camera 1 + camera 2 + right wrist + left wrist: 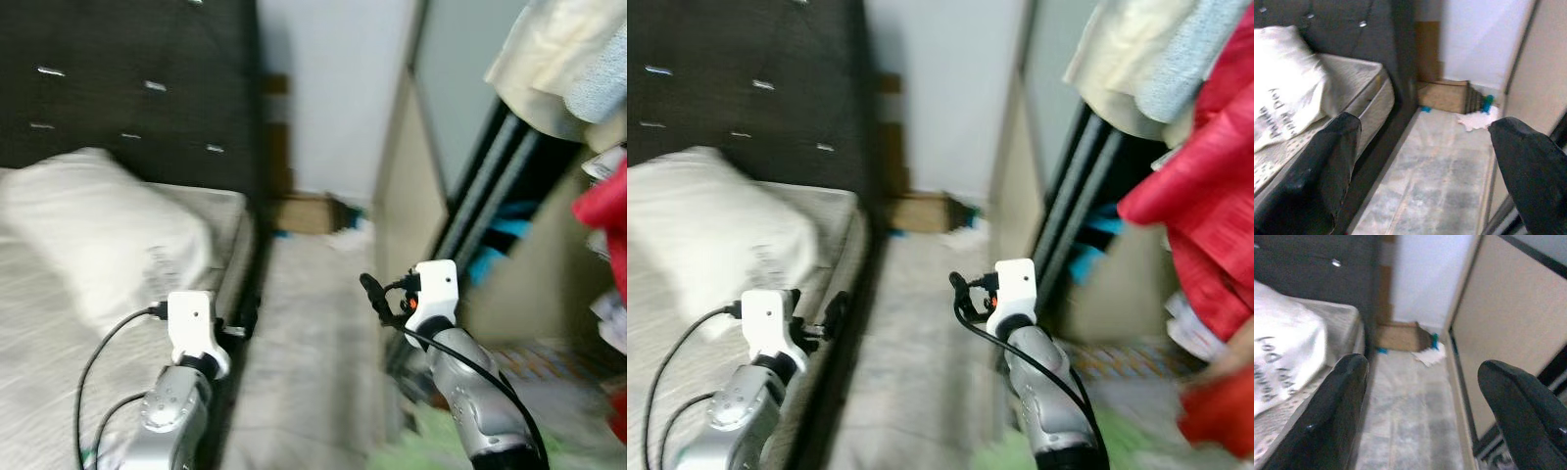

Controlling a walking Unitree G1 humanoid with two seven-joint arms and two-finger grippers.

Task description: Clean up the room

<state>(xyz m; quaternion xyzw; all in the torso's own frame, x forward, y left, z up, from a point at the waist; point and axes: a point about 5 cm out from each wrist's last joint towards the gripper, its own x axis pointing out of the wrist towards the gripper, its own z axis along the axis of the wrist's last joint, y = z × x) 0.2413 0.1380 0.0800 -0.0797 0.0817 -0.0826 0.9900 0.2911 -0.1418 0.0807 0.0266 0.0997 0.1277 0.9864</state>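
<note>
A crumpled white piece [1478, 119] lies on the grey floor at the far end of the aisle. It sits beside a small blue object [1488, 103] and a low brown cardboard box [1444, 95] against the wall. My left gripper [1422, 377] is held low by the bed's edge, open, with nothing between its fingers. Over the aisle floor my right gripper [1425, 137] is also open and holds nothing. Both point toward the far wall, well short of the litter. The head views are blurred.
A bed [59, 333] with a white pillow [98, 225] and a dark headboard [127, 78] lies on the left. A beige wardrobe [411, 186] lines the right of the narrow aisle [313, 333]. Clothes, some red [1205, 235], hang at the right.
</note>
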